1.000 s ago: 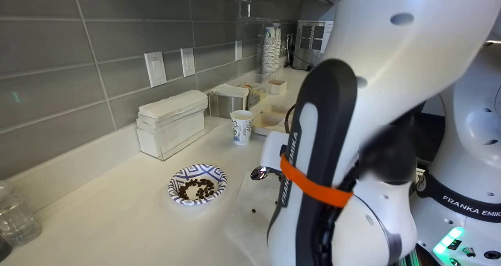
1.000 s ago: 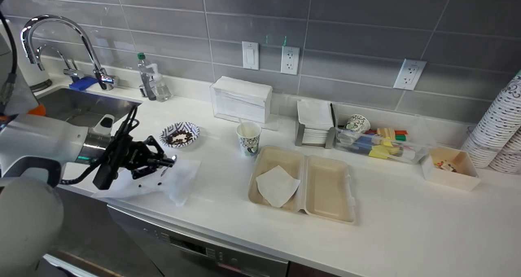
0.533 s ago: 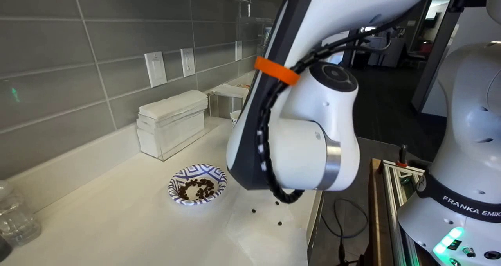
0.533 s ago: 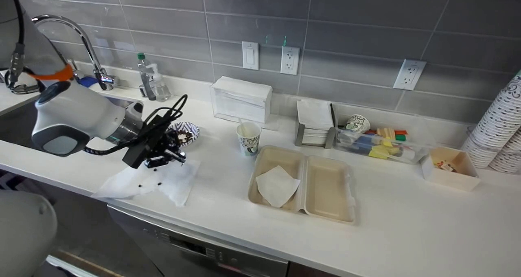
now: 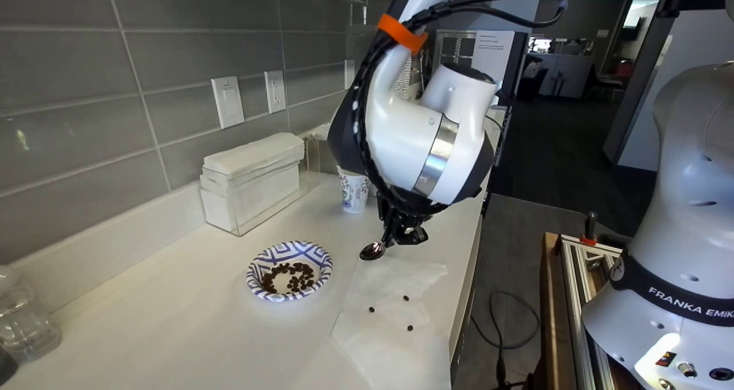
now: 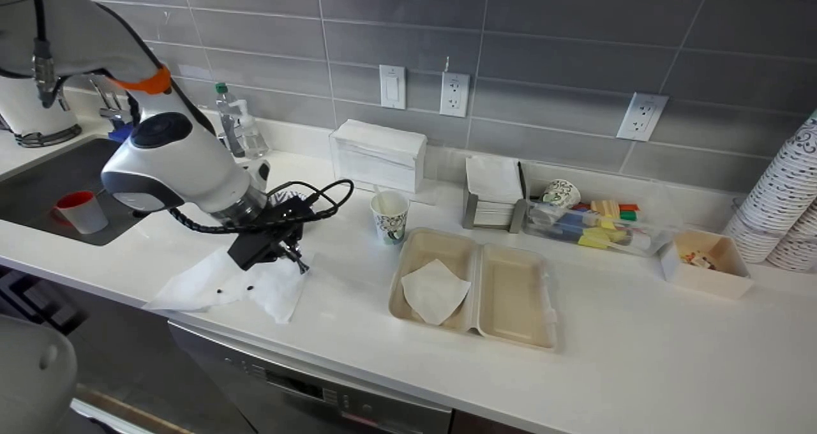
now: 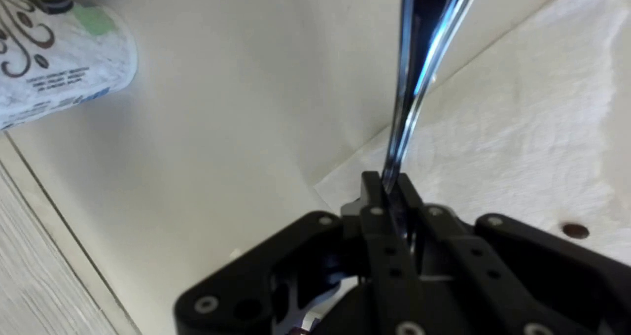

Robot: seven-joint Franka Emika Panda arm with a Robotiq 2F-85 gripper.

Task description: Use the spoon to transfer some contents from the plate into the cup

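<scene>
Our black, jointed gripper (image 7: pixel 388 181) has its fingertips pinched on the narrow shaft of the slim, dark, shiny metal spoon (image 7: pixel 425 15), whose bowl juts out ahead. In an exterior view that bowl hangs, it seems, above the edge of the thin white paper sheet (image 5: pixel 395 344) on the smooth white worktop (image 5: pixel 160 327), clear of the small round white plate (image 5: pixel 293 251) with the blue patterned rim and apart from the small white paper cup (image 6: pixel 390 224) with the swirling print. Crumb-sized dark brown bits (image 5: pixel 303 275) lie in the plate around a bare patch, and three stray ones rest on the sheet; whether any ride in the spoon we cannot tell. We judge the step in hand to be setting the spoon down on the worktop. To do it well, we would hold the bowl level, bring it down to the worktop before letting go, and travel smoothly, since loose bits would roll off a jerked spoon. What looks like a thin pale stick (image 6: pixel 380 199) leans in the cup, so in any later pour we should bring the bowl's tip over the free part of the mouth and only then roll the wrist slowly. Smooth metal may twist in so slender a grip; a gentle turn is safer. Should more be wanted later, we would dip into the plate and scoop against its sloping wall, where bits would gather.
</scene>
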